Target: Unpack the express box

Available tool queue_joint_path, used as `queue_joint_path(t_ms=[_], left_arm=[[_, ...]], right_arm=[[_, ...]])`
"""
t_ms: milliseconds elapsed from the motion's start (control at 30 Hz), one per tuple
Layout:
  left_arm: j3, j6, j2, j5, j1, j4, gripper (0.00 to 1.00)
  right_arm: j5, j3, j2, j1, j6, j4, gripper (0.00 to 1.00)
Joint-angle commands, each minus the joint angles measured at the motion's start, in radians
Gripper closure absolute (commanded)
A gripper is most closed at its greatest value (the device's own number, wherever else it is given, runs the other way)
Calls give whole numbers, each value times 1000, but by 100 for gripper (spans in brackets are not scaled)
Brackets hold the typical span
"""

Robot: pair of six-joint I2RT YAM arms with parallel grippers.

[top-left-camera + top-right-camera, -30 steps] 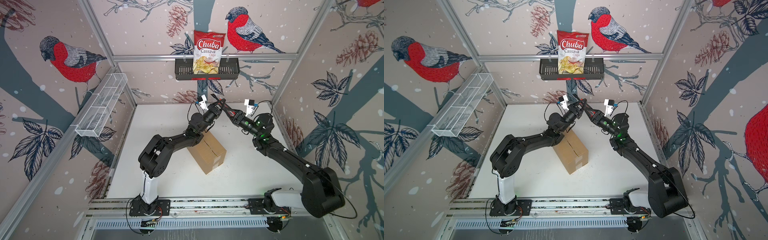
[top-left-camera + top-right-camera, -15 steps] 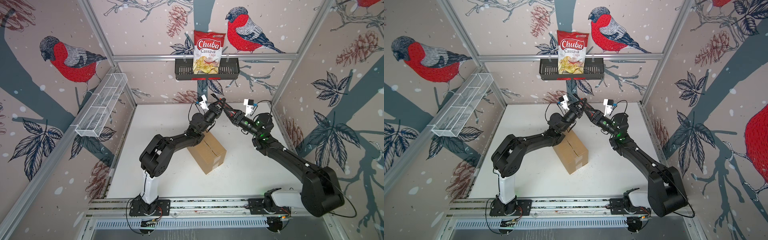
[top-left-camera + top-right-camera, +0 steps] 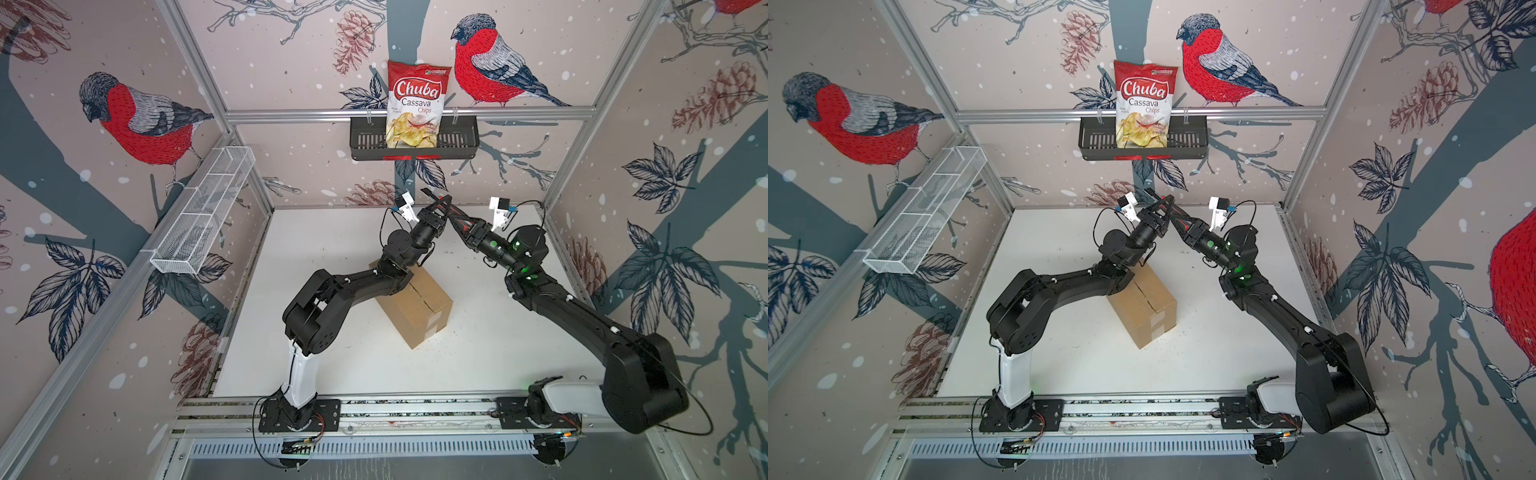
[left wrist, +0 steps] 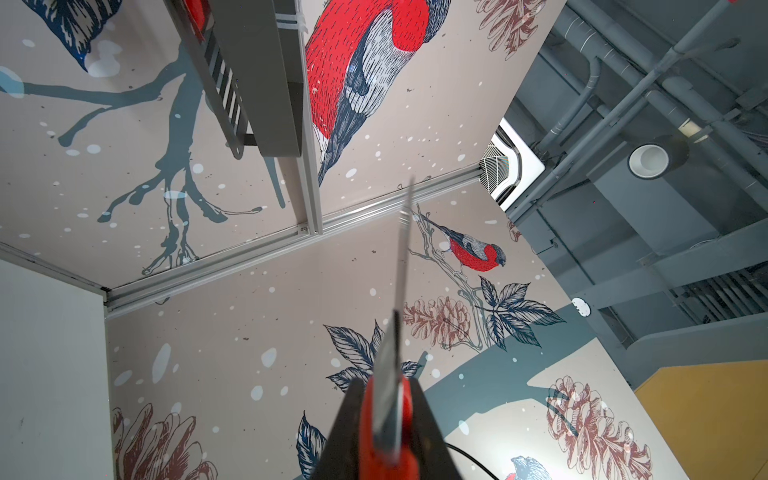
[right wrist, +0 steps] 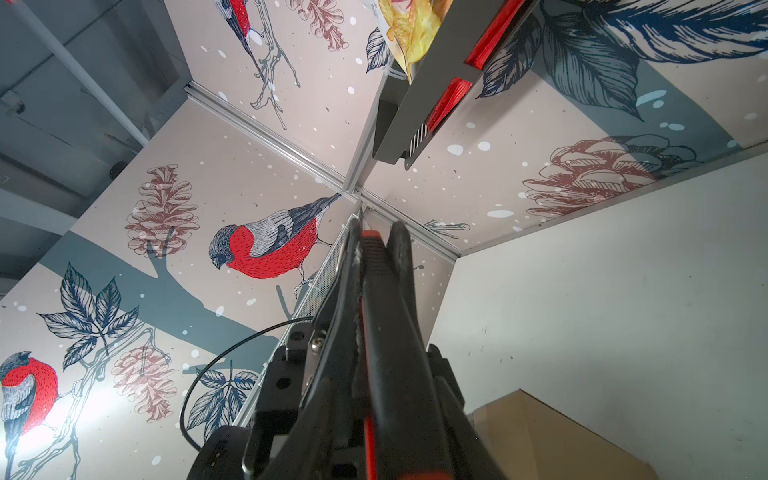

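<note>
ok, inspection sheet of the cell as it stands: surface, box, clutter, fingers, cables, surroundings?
surface: white table, dark specks beside the box.
job's things: express box on the table, flaps down; seam state unclear. utility knife raised over the back of the table, blade out.
clutter: chips bag in black wall basket; white wire basket on the side wall.
grippers: left gripper shut on the knife; right gripper fingers flank its handle, clamp unclear.
cables: black loops at the wrists; wires at the base plates.
surroundings: bird-print panels, aluminium frame.
</note>
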Motion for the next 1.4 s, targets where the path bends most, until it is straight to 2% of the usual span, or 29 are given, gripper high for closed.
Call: queue_joint_path(t_ms=[0, 800, 900, 1200, 1367], left_arm=[[-3, -9, 6, 111, -21, 36, 100], [0, -5, 28, 146, -26, 12, 100], [-4, 0, 22, 148, -22, 10, 100], [-33, 28, -10, 151, -9, -8, 73], [-47, 67, -44, 151, -8, -33, 62]], right_arm=[[-1, 8, -4, -1, 1, 58, 70], [-1, 10, -17, -3, -23, 54, 100], [10, 9, -27, -3, -34, 33, 100], [42, 9, -53, -7, -65, -26, 100], [48, 11, -54, -11, -71, -44, 100]])
